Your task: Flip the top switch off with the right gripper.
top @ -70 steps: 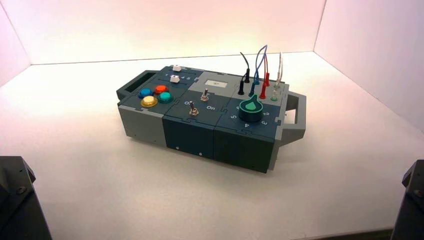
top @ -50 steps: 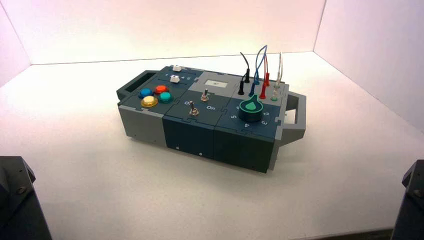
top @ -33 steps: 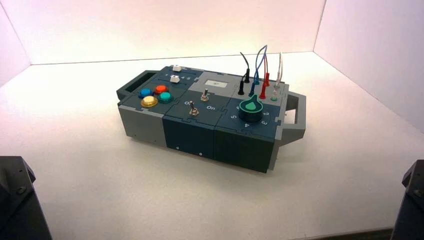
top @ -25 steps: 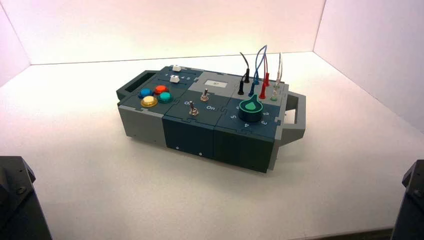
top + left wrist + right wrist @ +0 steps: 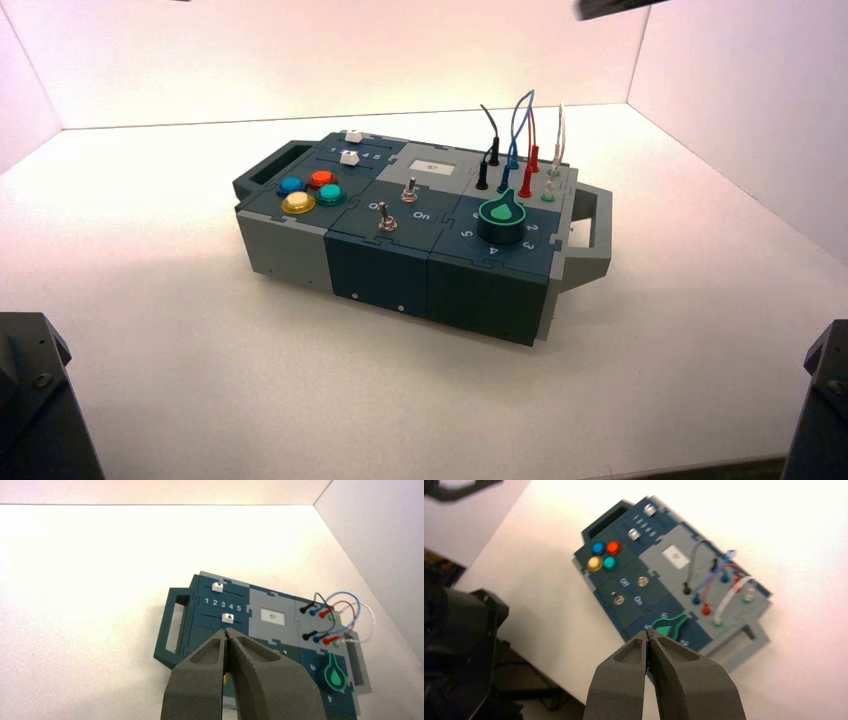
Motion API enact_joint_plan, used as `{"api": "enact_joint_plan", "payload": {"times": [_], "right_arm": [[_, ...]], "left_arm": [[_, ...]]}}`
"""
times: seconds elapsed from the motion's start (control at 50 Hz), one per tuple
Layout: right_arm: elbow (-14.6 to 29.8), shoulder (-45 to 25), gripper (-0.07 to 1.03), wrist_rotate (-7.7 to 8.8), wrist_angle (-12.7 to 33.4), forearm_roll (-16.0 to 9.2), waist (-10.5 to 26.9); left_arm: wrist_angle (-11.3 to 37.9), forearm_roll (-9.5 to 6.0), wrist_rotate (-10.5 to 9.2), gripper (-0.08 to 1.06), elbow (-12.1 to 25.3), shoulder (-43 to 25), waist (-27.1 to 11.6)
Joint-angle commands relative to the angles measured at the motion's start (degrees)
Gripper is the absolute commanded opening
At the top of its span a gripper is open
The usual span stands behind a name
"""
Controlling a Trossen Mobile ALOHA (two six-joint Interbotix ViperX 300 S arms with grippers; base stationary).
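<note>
A white tabletop [image 5: 180, 330] enclosed by plain pale walls [image 5: 740, 110].

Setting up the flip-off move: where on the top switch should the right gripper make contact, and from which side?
Push the lever tip of the top switch, not its nut base. It stands free, so probably come down from above with the shut right gripper and nudge sideways, clear of the front toggle.

Bright, even light floods the white counter [image 5: 150, 300], washing pinkish on the back wall. The box [image 5: 420, 270] throws a soft shadow toward seven o'clock. In the right wrist view, motion blur smears the box's wires [image 5: 719, 590].
</note>
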State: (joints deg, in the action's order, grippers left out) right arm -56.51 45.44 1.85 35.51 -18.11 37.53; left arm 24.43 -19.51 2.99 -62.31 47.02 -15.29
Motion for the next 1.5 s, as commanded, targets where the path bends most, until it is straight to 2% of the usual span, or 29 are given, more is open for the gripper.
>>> {"api": "enact_joint_plan", "payload": {"times": [0.02,0.24,0.42,0.58,0.8,1.0,1.16,1.5], "right_arm": [[4.6,-5.4,-0.02,-0.09,-1.8,-0.6,2.6],[8.2,-10.2,-0.02,-0.26,-3.2,-0.7,4.8],[8.4,-11.0,-0.02,-0.62,-4.0,-1.1,4.8],[8.5,-13.0,-0.02,-0.62,-4.1,-2.4,5.1],[9.1,-18.9,-0.02,-0.62,-6.2,-3.2,7.6],[10.8,-24.7,-0.02,-0.62,-7.3,-4.6,7.6],[12.0,-29.1,-0.02,-0.62,-7.6,-5.4,7.6],[14.2,-35.7,-0.02,-0.7,-8.0,-7.6,7.6]], "left_arm": [[-1.1,-0.09,0.09,-0.03,3.8,-7.5,-0.3],[-2.9,-0.09,0.18,-0.03,5.3,-18.2,-1.1],[-4.5,-0.09,0.18,-0.03,6.4,-26.5,-2.9],[-6.6,-0.09,0.26,-0.03,7.7,-32.6,-3.8],[-8.6,0.18,1.49,-0.03,11.1,-42.2,-3.8],[-8.0,0.53,1.67,-0.03,15.0,-50.5,-3.8],[-5.4,0.62,2.2,-0.03,18.2,-53.7,-3.8],[-4.8,0.7,2.64,-0.03,19.0,-54.4,-3.8]]}}
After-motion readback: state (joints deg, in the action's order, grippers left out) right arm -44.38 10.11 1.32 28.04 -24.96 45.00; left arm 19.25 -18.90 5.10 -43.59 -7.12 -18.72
